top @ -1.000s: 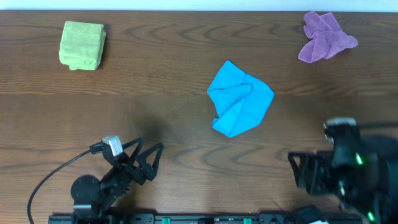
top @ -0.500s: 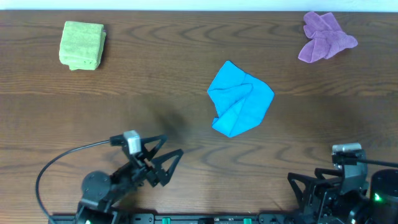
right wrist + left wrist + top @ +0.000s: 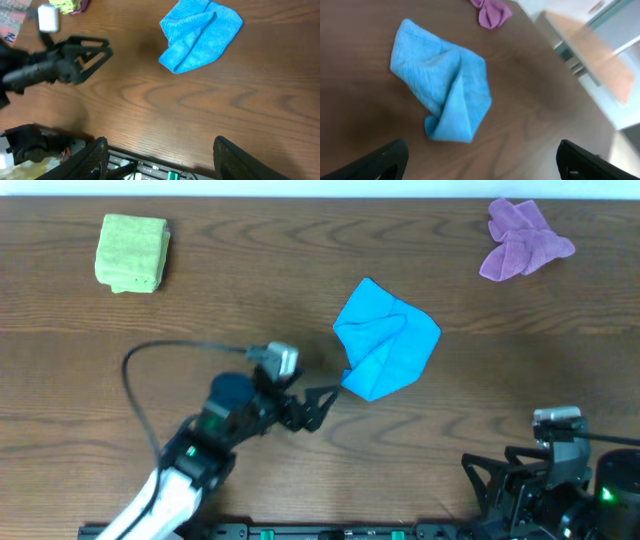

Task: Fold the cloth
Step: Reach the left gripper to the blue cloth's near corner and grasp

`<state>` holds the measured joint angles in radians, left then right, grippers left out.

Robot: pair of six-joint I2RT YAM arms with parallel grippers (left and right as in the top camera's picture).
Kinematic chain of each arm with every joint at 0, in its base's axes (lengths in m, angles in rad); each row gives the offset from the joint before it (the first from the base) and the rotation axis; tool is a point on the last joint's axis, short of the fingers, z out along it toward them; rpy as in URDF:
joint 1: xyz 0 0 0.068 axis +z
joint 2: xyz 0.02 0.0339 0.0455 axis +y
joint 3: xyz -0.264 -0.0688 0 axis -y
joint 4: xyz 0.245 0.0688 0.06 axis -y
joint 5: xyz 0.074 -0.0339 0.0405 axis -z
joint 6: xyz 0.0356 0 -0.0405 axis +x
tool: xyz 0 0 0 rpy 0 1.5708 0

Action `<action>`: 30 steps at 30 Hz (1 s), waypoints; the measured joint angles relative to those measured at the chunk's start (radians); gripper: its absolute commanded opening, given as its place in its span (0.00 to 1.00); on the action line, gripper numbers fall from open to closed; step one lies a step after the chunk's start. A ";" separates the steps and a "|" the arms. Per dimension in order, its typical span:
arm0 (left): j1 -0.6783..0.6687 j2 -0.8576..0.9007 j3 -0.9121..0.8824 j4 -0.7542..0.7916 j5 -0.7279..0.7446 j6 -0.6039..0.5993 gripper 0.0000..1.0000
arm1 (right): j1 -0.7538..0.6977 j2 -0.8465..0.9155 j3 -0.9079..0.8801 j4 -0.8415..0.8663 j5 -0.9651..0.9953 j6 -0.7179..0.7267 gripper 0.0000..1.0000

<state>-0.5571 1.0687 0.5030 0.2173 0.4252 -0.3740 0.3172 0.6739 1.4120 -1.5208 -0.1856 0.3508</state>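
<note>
At the near edge of the desk (image 3: 250, 300), on the right, the right claw (image 3: 487, 478) sits high and close to its base. Its wrist view shows both fingers spread wide with nothing between them (image 3: 160, 146).

Further in and to the left, the left arm reaches toward the middle of the desk. A black cable (image 3: 138, 375) loops behind it and a white block (image 3: 283, 359) sits on its wrist. The left claw (image 3: 322, 408) is also wide and empty. Its tips point at the blue cloth (image 3: 387, 352) and stop just short of the cloth's near corner without touching it.

The blue cloth lies crumpled near the centre of the desk, and one loose flap is doubled over along a diagonal ridge (image 3: 445, 90).

At the far edge, well apart from everything else, a green cloth (image 3: 132, 252) lies folded into a neat square on the left. A purple cloth (image 3: 522, 238) lies bunched on the right.

A printed patch (image 3: 10, 25), pink with what may be blue lettering, sits in the top corner of the right wrist view. It is too blurred to read.
</note>
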 measured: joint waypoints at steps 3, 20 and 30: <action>-0.042 0.181 0.159 -0.095 -0.057 0.082 0.96 | 0.000 0.000 0.000 0.008 0.005 0.000 0.65; -0.187 0.907 0.825 -0.266 -0.419 0.315 0.97 | 0.000 0.000 -0.001 0.028 0.068 -0.030 0.66; -0.263 0.964 0.838 -0.292 -0.459 0.315 0.95 | 0.000 0.000 -0.001 0.028 0.070 -0.048 0.66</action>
<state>-0.8204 2.0331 1.3415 -0.0746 -0.0341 -0.0589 0.3172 0.6739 1.4113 -1.4929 -0.1154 0.3023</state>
